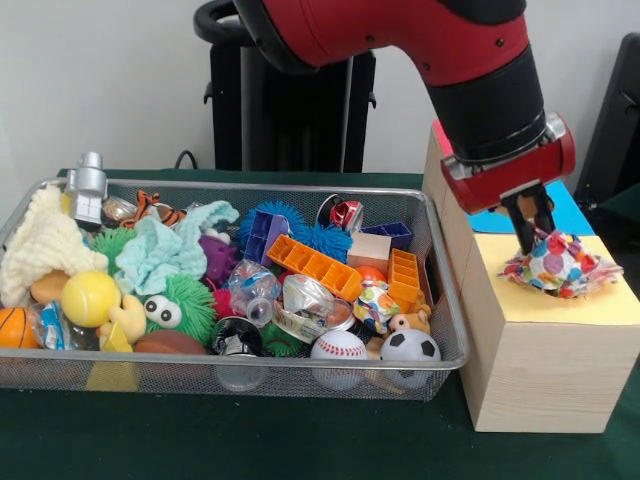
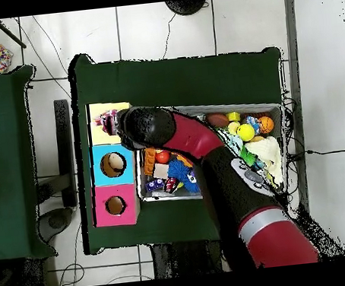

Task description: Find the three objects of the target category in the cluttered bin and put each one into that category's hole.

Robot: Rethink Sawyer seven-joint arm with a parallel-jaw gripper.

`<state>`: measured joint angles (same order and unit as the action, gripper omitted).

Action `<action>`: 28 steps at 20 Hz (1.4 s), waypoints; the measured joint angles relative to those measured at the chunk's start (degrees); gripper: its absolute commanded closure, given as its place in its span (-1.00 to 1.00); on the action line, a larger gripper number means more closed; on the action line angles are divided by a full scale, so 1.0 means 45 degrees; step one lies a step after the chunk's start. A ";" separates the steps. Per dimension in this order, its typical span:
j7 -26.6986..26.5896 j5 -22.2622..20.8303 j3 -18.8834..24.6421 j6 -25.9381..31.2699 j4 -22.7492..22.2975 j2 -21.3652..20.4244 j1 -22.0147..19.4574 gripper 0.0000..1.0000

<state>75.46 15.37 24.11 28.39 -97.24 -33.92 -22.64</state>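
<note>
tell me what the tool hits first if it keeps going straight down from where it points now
The tool points straight down, shut on a dotted paper wad. Directly beneath is the yellow top of the wooden box, probably at its hole, which the wad hides.

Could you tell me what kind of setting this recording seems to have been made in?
Probably a robotics lab set up for sorting trials: a Sawyer arm on a pedestal, a green-covered table holding a wire bin of toys, and cables running over the tiled floor.
</note>
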 measured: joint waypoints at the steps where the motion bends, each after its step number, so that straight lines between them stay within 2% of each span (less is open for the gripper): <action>1: 0.0000 0.0003 0.0013 0.0000 0.0002 0.0123 -0.0009 1.00; 5: 0.0000 0.0008 0.0413 -0.0005 0.0004 0.0764 -0.0246 1.00; 14: 0.0000 0.0013 0.0905 -0.0005 0.0076 0.1332 -0.0678 1.00; 28: 0.0000 0.0011 0.0718 -0.0003 0.0909 0.2130 -0.0292 1.00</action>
<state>75.46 15.42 27.34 28.37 -93.15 -24.33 -23.96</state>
